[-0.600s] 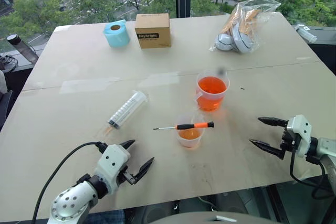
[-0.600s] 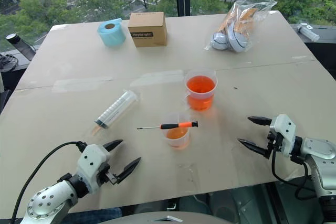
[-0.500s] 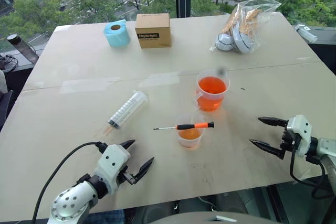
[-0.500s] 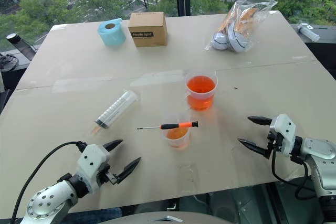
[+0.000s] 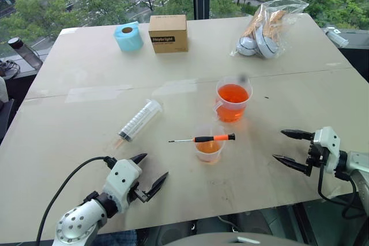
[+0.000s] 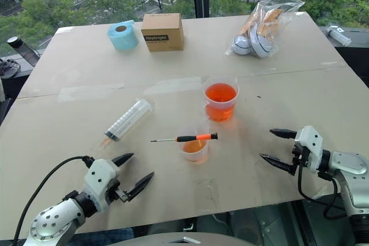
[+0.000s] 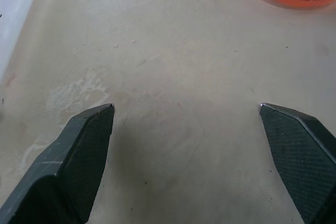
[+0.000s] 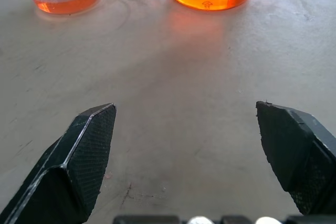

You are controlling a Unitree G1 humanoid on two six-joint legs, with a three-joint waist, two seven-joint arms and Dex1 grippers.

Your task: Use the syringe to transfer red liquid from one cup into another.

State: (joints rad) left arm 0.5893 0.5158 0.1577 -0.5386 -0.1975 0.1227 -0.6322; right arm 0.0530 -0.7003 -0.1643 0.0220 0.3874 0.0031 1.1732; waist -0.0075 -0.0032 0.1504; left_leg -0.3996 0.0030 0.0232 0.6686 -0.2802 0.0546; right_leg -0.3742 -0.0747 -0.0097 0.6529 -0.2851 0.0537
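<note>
Your left gripper [image 5: 146, 179] hovers low over the near left part of the worktop [image 5: 300, 93] with its two black fingers spread wide and nothing between them; in its wrist view only bare worktop lies between the fingertips [image 7: 88, 124]. Your right gripper [image 5: 292, 149] sits near the right edge, pointing in toward the middle, and it is likewise released and empty, fingers well apart. The syringe [image 5: 138, 120] lies flat and diagonal on the worktop, just beyond your left gripper and apart from it, its orange-tinted tip toward you and its wide end angled away to the right. The measuring cup [image 5: 233, 99] stands upright around the centre, holding a good amount of red liquid [image 5: 232, 94]. Nearer you and slightly left of it stands the smaller cup [image 5: 209, 145], with a shallow layer of the same liquid in its bottom. An orange-handled screwdriver [image 5: 203, 139] lies across the rim of the smaller cup, its thin shaft sticking out to the left. Both cups sit between your two grippers, the measuring cup closer to the right one, and neither gripper touches them. At the far side you have a blue tape roll [image 5: 127, 36], a brown cardboard box [image 5: 168, 33] just beside it, and a clear plastic bag [image 5: 268, 27] with items inside off to the right.
</note>
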